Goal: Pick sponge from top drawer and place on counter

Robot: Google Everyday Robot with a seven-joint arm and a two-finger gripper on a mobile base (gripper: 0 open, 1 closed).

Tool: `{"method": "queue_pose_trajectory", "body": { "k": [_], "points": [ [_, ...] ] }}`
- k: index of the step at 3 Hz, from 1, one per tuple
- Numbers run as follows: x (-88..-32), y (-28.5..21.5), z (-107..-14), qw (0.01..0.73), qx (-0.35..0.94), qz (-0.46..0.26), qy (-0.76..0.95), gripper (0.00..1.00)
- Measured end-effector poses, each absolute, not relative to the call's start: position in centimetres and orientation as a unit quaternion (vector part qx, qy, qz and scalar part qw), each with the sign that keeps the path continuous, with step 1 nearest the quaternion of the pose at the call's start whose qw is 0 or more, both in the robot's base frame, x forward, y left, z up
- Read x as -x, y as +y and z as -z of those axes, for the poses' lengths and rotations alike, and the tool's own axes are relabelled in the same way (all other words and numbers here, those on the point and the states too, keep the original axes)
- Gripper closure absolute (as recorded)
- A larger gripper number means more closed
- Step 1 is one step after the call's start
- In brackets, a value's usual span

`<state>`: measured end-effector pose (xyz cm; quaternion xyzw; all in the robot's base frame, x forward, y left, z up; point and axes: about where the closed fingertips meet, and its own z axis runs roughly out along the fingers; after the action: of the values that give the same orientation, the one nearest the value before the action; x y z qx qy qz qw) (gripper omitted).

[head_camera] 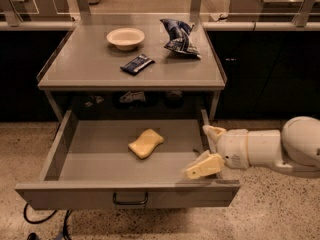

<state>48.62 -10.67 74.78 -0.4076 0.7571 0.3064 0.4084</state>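
The pale-yellow sponge (146,143) lies flat in the middle of the open top drawer (75,161), whose front panel carries a small dark handle (130,200). My gripper (206,150) is at the drawer's right wall, over its front right corner, with its two cream fingers spread wide apart and empty. It is to the right of the sponge and apart from it. The grey counter (90,64) is above the drawer.
On the counter are a white bowl (125,37), a dark blue snack bar wrapper (137,63) and a crumpled blue chip bag (180,37). Speckled floor (280,209) lies around the unit. A black cable (30,216) runs at lower left.
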Motion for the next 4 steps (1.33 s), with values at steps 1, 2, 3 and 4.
{"method": "queue_pose_trajectory", "body": {
  "k": [1, 2, 3, 4],
  "points": [
    [-49.1, -5.7, -75.9, 0.44, 0.388, -0.3, 0.752, 0.0],
    [-50.8, -5.7, -76.3, 0.462, 0.371, -0.276, 0.757, 0.0],
    [-50.7, -6.0, -74.8, 0.438, 0.383, -0.222, 0.782, 0.0],
    [-52.5, -5.8, -74.1, 0.428, 0.391, -0.153, 0.8, 0.0]
  ]
}}
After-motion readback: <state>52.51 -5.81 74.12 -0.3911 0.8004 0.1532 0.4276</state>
